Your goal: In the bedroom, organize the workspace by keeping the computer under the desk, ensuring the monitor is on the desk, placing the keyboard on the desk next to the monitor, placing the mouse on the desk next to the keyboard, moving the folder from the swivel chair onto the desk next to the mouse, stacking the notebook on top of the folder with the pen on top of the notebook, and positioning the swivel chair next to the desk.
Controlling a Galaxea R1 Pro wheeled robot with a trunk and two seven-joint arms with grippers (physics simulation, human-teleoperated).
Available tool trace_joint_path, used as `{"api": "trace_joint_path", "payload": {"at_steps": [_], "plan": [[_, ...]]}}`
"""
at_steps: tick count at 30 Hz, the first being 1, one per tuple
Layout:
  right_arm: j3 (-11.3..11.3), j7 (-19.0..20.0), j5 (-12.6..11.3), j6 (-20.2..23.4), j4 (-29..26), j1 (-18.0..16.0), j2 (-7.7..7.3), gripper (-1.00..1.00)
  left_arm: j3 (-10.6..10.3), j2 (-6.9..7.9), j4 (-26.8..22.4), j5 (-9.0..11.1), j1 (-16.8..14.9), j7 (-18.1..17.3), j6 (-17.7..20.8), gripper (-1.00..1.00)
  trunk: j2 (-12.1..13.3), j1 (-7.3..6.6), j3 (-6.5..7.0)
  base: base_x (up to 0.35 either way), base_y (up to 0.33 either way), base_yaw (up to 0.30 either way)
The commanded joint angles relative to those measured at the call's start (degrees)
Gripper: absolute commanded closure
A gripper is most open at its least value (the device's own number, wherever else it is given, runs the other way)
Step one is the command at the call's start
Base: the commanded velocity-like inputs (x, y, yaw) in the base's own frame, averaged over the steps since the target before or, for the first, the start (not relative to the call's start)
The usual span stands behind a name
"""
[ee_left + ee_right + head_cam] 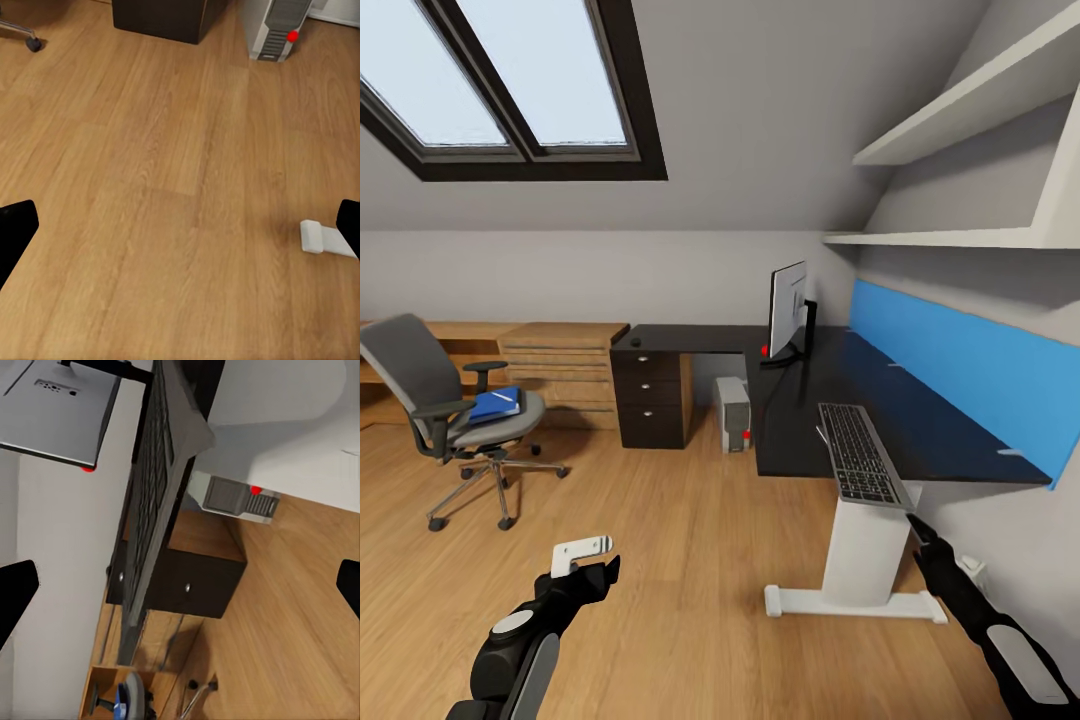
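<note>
The keyboard [860, 455] lies along the near end of the black desk [920, 420], its near end jutting over the edge. My right gripper [915, 527] hangs just below that end, open; its fingers [15, 592] stand wide apart, with the keyboard [157, 472] edge-on beyond them. The monitor [790, 312] stands at the desk's corner. Under the desk stands the computer [733, 413]. The swivel chair [450, 405] is far left, apart from the desk, with the blue folder [495, 404] on its seat. My left gripper [592, 560] is open over bare floor.
A black three-drawer unit [652, 395] stands under the desk's left wing. A light wood cabinet [565, 365] lines the back wall. The desk's white leg and foot [855, 600] stand close in front of me. Wood floor [660, 560] stretches between chair and desk.
</note>
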Motion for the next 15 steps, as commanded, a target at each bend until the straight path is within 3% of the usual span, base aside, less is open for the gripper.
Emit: {"api": "trace_joint_path", "payload": {"at_steps": [1, 7, 15], "plan": [[-0.1, 0.5, -0.5, 0.5, 0.0, 0.0, 0.01, -1.0, -0.1, 0.01, -0.1, 0.6, 0.0, 0.5, 0.2, -1.0, 0.0, -0.01, -0.06, 0.0, 0.0, 0.0], [0.0, 2.8, -0.5, 0.6, 0.1, 0.0, 0.07, -1.0, -0.8, 0.17, 0.0, 0.5, 0.0, 0.2, 0.0, -1.0, 0.0, -0.01, -0.06, 0.012, 0.0, 0.0], [-0.1, 3.0, -0.5, 0.6, 0.3, 0.0, 0.02, -1.0, -0.9, 0.22, 0.0, 0.5, 0.0, 0.2, 0.0, -1.0, 0.0, -0.01, -0.06, 0.244, 0.0, 0.0]]}}
